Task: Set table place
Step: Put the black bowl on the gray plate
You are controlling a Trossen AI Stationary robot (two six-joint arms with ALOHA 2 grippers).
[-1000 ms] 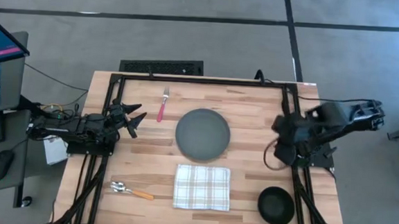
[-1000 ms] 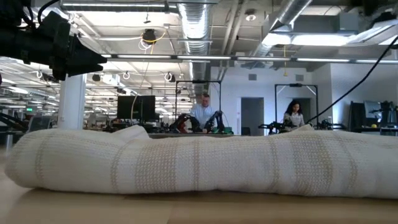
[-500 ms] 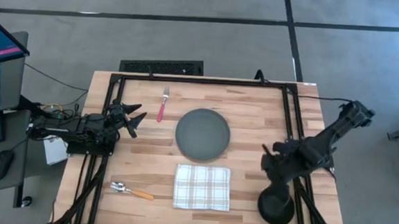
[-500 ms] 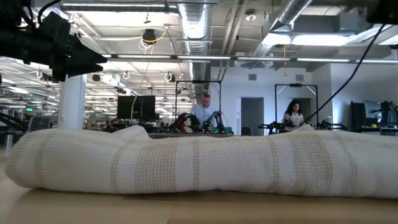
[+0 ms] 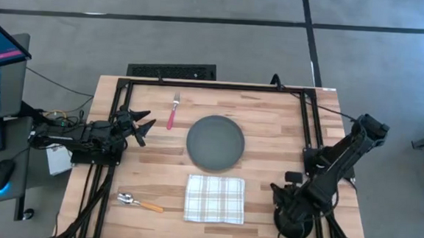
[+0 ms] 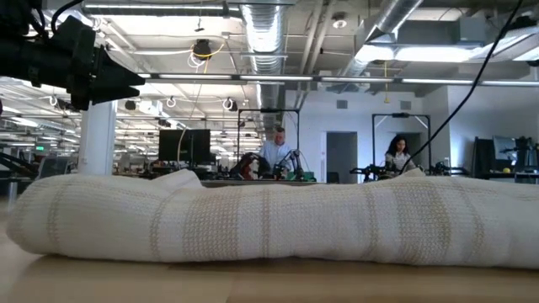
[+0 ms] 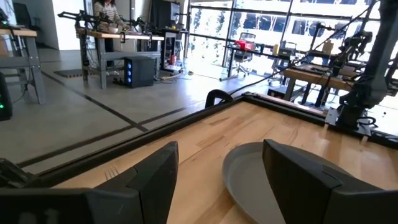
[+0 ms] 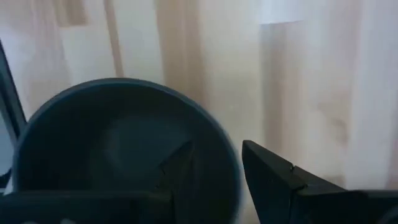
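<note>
The black bowl (image 5: 294, 230) sits at the near right of the table (image 5: 271, 122). My right gripper (image 5: 287, 210) hangs over it, open. In the right wrist view one finger (image 8: 179, 167) is over the bowl's inside (image 8: 118, 143) and the other finger (image 8: 273, 175) is outside its rim (image 8: 231, 163). I cannot tell whether they touch it. The dark grey plate (image 5: 216, 143) lies mid-table, with the checked napkin (image 5: 214, 199) near it. The pink-handled fork (image 5: 173, 111) and the orange-handled spoon (image 5: 139, 202) lie to the left. My left gripper (image 5: 142, 126) waits open at the left edge.
The black rail frame (image 5: 214, 86) edges the table. In the low view the napkin (image 6: 269, 219) fills the foreground, and people stand at benches in the room behind. The left wrist view shows the plate (image 7: 255, 177) ahead of my left gripper (image 7: 217, 186).
My right gripper has swung from the table's right edge toward the near edge and gone down over the black bowl. Nothing on the table has moved.
</note>
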